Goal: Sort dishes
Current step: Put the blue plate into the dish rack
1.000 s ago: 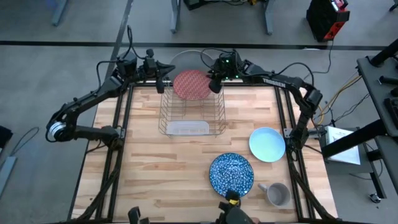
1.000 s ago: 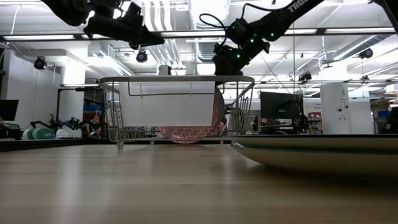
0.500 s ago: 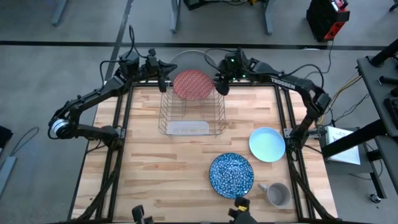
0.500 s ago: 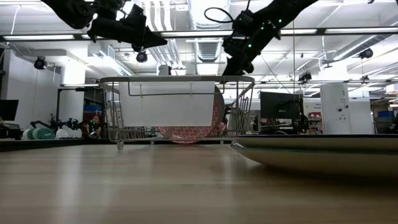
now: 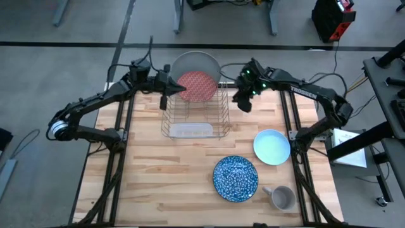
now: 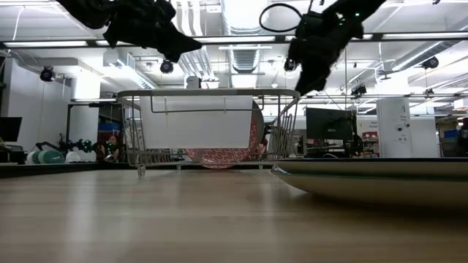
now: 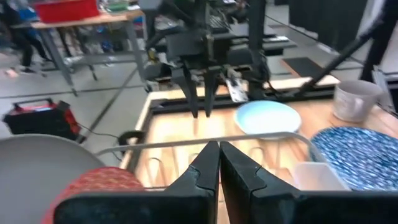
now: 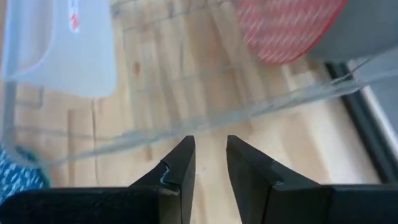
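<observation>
Hovering above the wire rack — my left gripper, jaws together, at its far left corner; my right gripper, jaws slightly apart and empty, off its right side. Red plate and grey plate stand in the rack's far end. Light-blue plate and speckled blue plate lie flat on the counter — mug nearby.

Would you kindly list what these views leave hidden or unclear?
- Low view: the red patterned plate is mostly hidden behind the white bin on the wire dish rack.
- Low view: the blue speckled plate shows only edge-on, cut off at the right.
- Left wrist view: the grey plate is cropped.
</observation>
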Robot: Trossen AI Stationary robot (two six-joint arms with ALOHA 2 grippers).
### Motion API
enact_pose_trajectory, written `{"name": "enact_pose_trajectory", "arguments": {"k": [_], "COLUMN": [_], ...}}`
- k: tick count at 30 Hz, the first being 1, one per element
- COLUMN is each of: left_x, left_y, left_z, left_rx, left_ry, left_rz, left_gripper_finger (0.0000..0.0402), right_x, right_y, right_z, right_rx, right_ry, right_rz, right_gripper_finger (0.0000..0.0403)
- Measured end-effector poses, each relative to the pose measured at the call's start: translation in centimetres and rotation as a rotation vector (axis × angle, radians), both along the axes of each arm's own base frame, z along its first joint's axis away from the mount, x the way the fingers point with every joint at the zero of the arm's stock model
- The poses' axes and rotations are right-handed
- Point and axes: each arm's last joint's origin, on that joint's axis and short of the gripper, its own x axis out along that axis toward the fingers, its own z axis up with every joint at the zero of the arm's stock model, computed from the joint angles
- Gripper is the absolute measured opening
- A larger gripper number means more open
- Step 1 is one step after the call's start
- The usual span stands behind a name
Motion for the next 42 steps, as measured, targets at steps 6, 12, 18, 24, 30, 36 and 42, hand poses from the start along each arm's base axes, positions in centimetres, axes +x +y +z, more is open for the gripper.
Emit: {"name": "enact_pose_trajectory", "arguments": {"k": [6,12,18,24,30,36,42], "left_x": [1.1,2.0,3.1,4.3,5.1,5.6,6.8], "left_y": [-1.7,-3.4,-5.6,-9.0,-13.0,-16.0,-18.4], "left_z": [0.2,0.2,0.1,-0.2,-0.9,-1.9,-3.6], "left_rx": [0.029,0.032,0.032,0.022,0.022,-0.012,-0.041], "left_ry": [0.013,0.021,0.031,0.071,0.148,0.199,0.266], "left_rz": [0.025,-0.024,-0.096,-0.141,-0.094,-0.054,-0.117], "left_gripper_finger": [0.0002,0.0002,0.0002,0.0002,0.0001,0.0000,0.0000], "right_x": [-2.0,-3.7,-4.3,-3.7,-2.8,-2.2,-2.5], "right_y": [2.9,6.3,8.8,11.2,13.8,16.1,17.7], "right_z": [-1.2,-2.2,-3.1,-4.1,-4.8,-5.1,-6.1], "right_rx": [0.040,0.100,0.134,0.171,0.188,0.168,0.109], "right_ry": [0.019,0.025,-0.002,0.032,0.075,0.088,0.142], "right_rz": [0.016,0.018,0.043,0.114,0.218,0.268,0.224], "right_gripper_finger": [0.0068,0.0058,0.0049,0.0052,0.0062,0.0071,0.0080]}}
